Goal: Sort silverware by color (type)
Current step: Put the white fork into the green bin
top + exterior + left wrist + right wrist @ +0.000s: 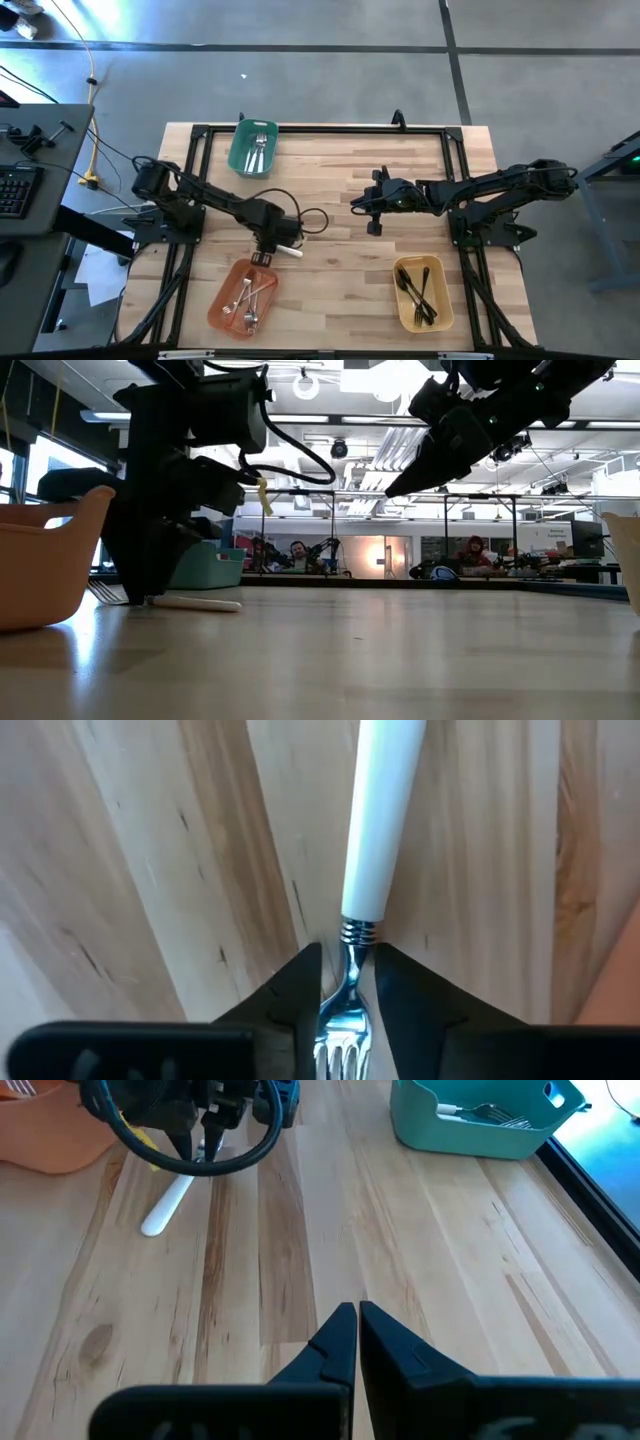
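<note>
Straddling the white-handled fork on the bare table, the left gripper has its jaws parted, nothing clamped.
High view: fork beside the orange bin, likely bound for the green bin with like pieces. Left wrist view: fingers flank the neck. Right wrist view: right gripper clenched empty, waiting.

Three bins; one loose white-handled fork; binned utensils uncountable.
</note>
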Tool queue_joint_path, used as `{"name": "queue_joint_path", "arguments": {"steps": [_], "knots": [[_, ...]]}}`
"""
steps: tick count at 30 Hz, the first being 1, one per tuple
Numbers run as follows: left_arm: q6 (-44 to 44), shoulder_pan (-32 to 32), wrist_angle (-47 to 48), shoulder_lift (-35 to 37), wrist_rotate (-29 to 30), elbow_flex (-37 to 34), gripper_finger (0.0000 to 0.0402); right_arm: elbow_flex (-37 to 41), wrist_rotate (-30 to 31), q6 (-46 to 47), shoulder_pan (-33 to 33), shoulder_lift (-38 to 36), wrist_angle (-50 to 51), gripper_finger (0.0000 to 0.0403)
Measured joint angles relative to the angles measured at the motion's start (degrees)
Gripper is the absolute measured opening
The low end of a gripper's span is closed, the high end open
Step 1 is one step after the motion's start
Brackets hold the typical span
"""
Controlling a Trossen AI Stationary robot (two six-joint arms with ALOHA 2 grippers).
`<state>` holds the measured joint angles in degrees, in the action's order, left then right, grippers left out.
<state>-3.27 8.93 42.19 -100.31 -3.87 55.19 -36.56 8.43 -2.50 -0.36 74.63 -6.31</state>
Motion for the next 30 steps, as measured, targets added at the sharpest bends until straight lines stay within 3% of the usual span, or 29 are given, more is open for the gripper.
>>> {"name": "queue_joint_path", "arguments": {"steps": [9,16,22,30], "knots": [[-2.82,0.02,-0.13,-0.05,4.02,-1.22,0.0007,0.0,0.0,-0.02,0.01,0.0,-0.17,0.0],[-2.92,0.01,3.36,0.99,8.27,1.51,0.0004,0.0,0.0,-0.04,0.02,0.0,-0.08,0.0],[-2.52,0.02,4.85,3.58,8.39,3.81,0.0002,0.04,0.0,-0.01,0.0,0.0,0.19,0.0],[2.65,-2.52,8.29,12.76,14.2,3.92,0.0001,0.04,0.0,0.04,0.01,0.0,0.14,0.0]]}}
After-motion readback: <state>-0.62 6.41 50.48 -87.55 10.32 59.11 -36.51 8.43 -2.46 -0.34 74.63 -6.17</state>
